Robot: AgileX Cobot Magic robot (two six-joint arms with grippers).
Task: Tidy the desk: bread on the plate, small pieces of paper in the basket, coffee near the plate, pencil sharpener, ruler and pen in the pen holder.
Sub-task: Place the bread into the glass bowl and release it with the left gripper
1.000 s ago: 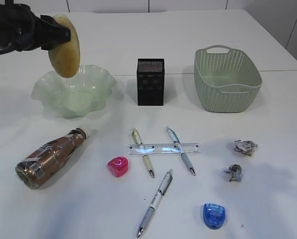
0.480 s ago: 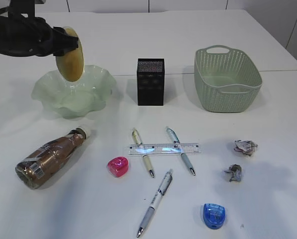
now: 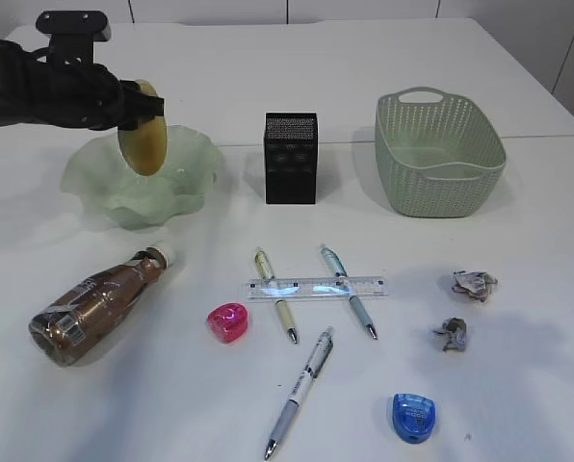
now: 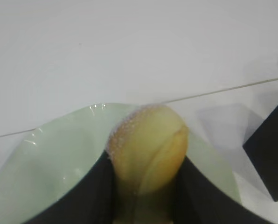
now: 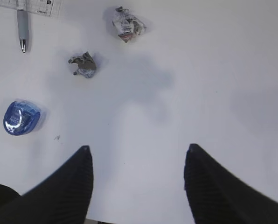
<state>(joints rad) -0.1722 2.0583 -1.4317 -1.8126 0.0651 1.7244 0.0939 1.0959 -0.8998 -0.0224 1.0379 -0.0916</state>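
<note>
Two dark fingers [image 4: 90,196] of your left gripper [image 3: 133,104] clamp the bread [image 3: 143,144] edge-on, over the plate [image 3: 186,188]; whether bread touches glass you cannot tell. Right of the plate, your right gripper [image 5: 136,179] hangs parted and empty, its arm out of frame.

Along the top edge of the exterior view, at twelve o'clock, runs a row of white panels [image 3: 210,10] split by thin dark upright joints. At two o'clock a pale tiled surface [image 3: 568,53] shows slanted lines; wall or floor cannot be told. A tiny dark speck [image 3: 467,436] lies at five o'clock, and at eight o'clock in the right wrist view.
</note>
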